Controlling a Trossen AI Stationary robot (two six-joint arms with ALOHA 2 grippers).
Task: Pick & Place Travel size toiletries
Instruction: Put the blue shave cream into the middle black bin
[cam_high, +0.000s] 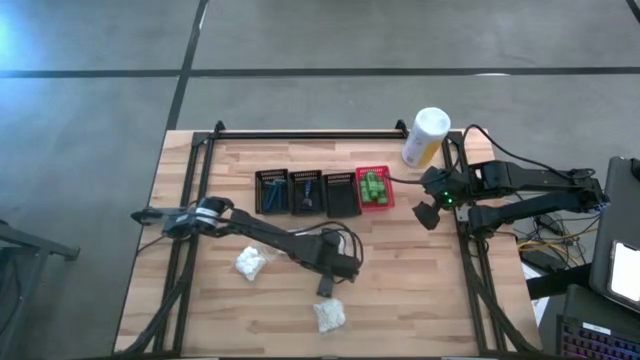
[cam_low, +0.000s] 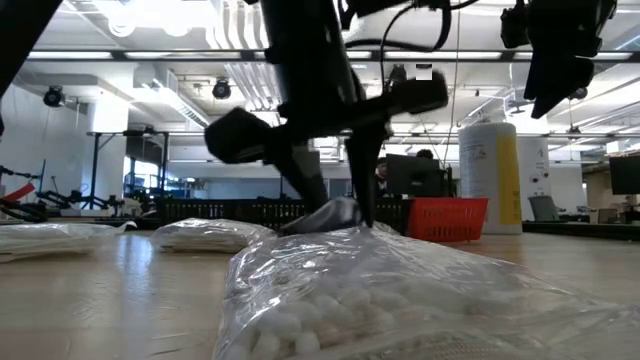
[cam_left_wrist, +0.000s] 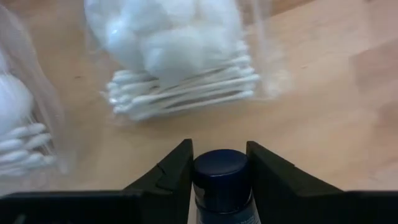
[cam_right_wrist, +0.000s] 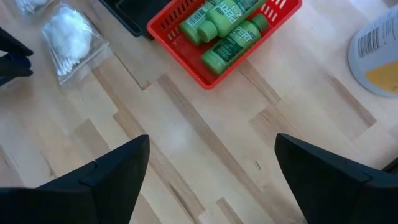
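Toward the front middle of the pale wooden table, the left gripper has its two dark fingers closed on a slim dark blue tube with a rounded cap — the grasp looks made, so the step in hand is the carry. It sits between two clear plastic bags of white cotton balls and swabs, one toward the left edge and one nearer the front.

Judging by the layout, the next move calls for a lift clear of the bags, then travel to the row of small black mesh baskets at the back, where thin blue items lie.

Further right, the small red mesh basket holds the bright green bottles. The right gripper hangs beside it, fingers spread wide and holding nothing.

The left wrist view best shows the tube in the grip — from above the arm hides it, and the low view is filled by the nearer bag.
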